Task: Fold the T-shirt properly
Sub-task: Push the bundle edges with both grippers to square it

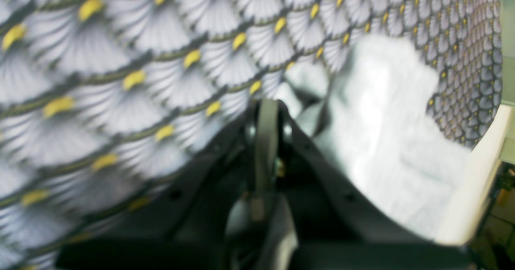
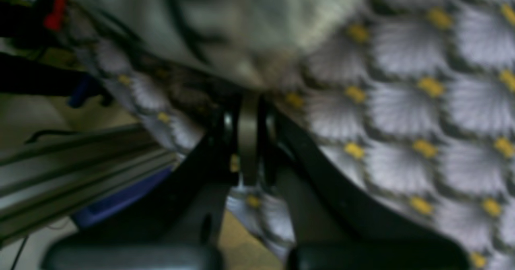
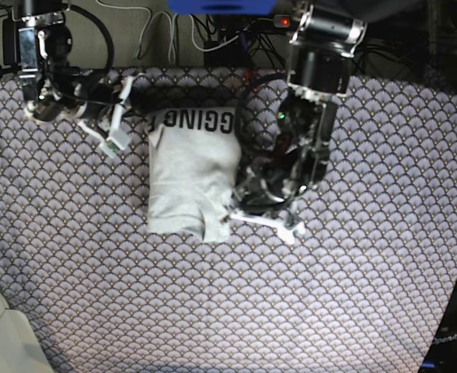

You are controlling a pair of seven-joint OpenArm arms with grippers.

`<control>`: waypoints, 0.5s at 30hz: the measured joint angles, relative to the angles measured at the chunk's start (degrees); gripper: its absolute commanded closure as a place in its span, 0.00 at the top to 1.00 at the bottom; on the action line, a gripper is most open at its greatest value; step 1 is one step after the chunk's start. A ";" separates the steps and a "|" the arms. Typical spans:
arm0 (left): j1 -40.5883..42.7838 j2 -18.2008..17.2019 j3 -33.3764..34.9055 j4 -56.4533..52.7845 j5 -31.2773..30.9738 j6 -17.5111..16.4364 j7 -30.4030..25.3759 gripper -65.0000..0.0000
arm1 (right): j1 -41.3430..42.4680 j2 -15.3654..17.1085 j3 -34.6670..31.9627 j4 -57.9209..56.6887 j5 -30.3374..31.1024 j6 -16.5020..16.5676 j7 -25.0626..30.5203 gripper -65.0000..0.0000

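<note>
The base view alone shows the whole T-shirt (image 3: 191, 175) folded into a narrow bundle near the far middle of the tablecloth (image 3: 353, 295), with black letters along its far edge; both wrist views are blurred and give only scraps of grey cloth. The left gripper (image 3: 248, 203) sits at the T-shirt's near right corner, jaws together, apparently touching the cloth, though whether it pinches any I cannot tell; the right gripper (image 3: 113, 140) sits just off the T-shirt's far left corner, jaws together, over the tablecloth. The purple fan-scale tablecloth covers the table; cables run behind the T-shirt's far side.
</note>
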 measured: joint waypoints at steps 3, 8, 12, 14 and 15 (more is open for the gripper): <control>3.82 -3.54 -0.39 8.55 0.02 0.02 1.88 0.00 | -0.11 1.55 4.04 2.36 -2.10 -0.46 -1.40 0.00; 12.41 -7.10 -7.96 17.84 0.39 0.26 3.76 0.00 | -3.91 2.34 6.78 16.81 5.66 0.20 -4.98 0.00; 18.14 -8.33 -14.29 24.20 0.17 -0.04 6.99 0.00 | -2.47 2.32 6.95 22.25 16.22 0.04 -6.38 0.00; 20.41 -9.03 -17.00 26.40 0.17 -0.04 7.43 0.00 | -1.70 1.92 6.38 21.70 17.31 0.04 -8.59 0.00; 21.73 -9.46 -18.08 27.32 0.20 -0.15 7.65 0.00 | -1.36 1.81 5.79 21.62 17.94 0.02 -8.81 0.00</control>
